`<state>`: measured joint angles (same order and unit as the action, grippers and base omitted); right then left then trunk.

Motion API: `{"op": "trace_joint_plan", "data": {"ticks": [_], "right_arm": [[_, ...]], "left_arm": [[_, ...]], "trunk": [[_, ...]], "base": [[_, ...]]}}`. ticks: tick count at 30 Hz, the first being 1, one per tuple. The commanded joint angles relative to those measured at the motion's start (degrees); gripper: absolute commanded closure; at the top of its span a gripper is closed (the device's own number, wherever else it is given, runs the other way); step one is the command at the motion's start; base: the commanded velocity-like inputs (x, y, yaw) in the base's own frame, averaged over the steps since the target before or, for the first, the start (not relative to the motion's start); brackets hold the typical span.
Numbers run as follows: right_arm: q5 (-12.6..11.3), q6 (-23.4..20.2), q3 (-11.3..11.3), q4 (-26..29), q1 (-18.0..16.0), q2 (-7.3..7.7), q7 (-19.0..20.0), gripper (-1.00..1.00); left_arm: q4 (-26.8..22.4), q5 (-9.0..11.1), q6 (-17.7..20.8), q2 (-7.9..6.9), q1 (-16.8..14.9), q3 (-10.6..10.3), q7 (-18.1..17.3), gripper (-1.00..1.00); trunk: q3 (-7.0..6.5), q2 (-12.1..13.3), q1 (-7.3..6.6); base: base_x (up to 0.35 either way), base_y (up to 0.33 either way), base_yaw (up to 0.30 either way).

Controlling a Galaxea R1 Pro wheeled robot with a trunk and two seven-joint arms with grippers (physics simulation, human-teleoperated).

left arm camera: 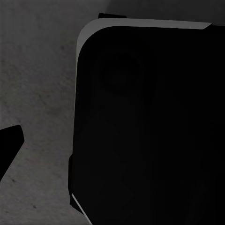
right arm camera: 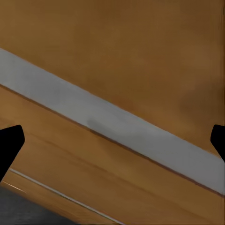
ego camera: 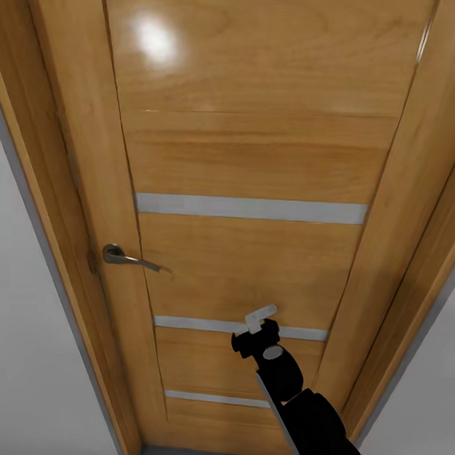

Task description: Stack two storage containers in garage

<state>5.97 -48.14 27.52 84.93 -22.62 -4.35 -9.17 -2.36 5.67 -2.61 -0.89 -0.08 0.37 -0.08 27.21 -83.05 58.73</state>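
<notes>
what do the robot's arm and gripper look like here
In the head view the right arm is glossy black in rounded segments, with a pale grey edge strip and a small grey disc near the wrist. Its right gripper has light grey-white fingers on a black, knobbly mount. No cables or markings are visible.

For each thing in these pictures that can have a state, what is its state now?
Door: shut in its frame.
Handle: level, not pressed, nothing touching it.
Right end effector: open, empty, raised close to the door by a grey strip.
Left end effector: one fingertip shows over grey floor; open or shut cannot be told.
</notes>
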Motion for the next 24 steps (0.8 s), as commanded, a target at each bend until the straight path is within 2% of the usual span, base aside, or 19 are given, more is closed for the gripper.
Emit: {"op": "trace_joint_plan", "data": {"ticks": [1,9,16,18,20,21,22,23,24], "right_arm": [[0.74,-0.38,0.08,-0.37,-0.27,0.00,0.05,-1.00],[0.84,2.04,0.08,-8.61,-4.07,-0.70,0.03,-1.00],[1.33,2.61,0.26,-8.06,-4.43,-1.30,0.14,-1.00],[1.43,2.49,0.35,-7.57,-4.44,-2.01,0.18,-1.00],[1.61,2.29,0.45,-7.54,-4.44,-4.44,0.24,-1.00],[1.78,2.27,0.46,-7.56,-4.45,-4.99,0.25,-1.00],[2.66,2.23,0.48,-7.67,-4.45,-5.64,0.26,-1.00],[3.99,2.21,0.53,-7.78,-4.45,-5.64,0.27,-1.00],[6.40,2.15,0.61,-7.93,-4.45,-5.64,0.30,-1.00]], "left_arm": [[-0.01,0.60,-0.12,0.00,-0.01,-0.02,-0.01,-1.00],[-0.01,0.60,-0.12,0.01,-0.01,-0.02,-0.01,-1.00],[-0.01,0.58,-0.12,0.01,-0.01,-0.02,-0.01,-1.00],[-0.01,0.59,-0.12,0.01,-0.01,-0.02,-0.01,-1.00],[-0.01,0.62,-0.12,0.01,-0.01,-0.02,-0.01,-1.00],[-0.01,0.61,-0.12,0.01,-0.01,-0.02,-0.01,-1.00],[-0.01,0.61,-0.12,0.01,-0.01,-0.02,-0.01,-1.00],[-0.01,0.60,-0.12,0.01,-0.01,-0.02,-0.01,-1.00],[-0.01,0.63,-0.12,0.01,-0.01,-0.02,-0.01,-1.00]], "trunk": [[0.05,-0.03,0.00],[0.05,-0.03,0.00],[0.05,-0.03,0.00],[0.05,-0.03,0.00],[0.05,-0.03,0.00],[0.05,-0.03,0.00],[0.05,-0.03,0.00],[0.05,-0.03,0.00],[0.05,-0.03,0.00]], "base": [[0.000,0.000,0.000],[0.000,0.000,0.000],[0.000,0.000,0.000],[0.000,0.000,0.000],[0.000,0.000,0.000],[0.000,0.000,0.000],[0.000,0.000,0.000],[0.000,0.000,0.000],[0.000,0.000,0.000]]}}
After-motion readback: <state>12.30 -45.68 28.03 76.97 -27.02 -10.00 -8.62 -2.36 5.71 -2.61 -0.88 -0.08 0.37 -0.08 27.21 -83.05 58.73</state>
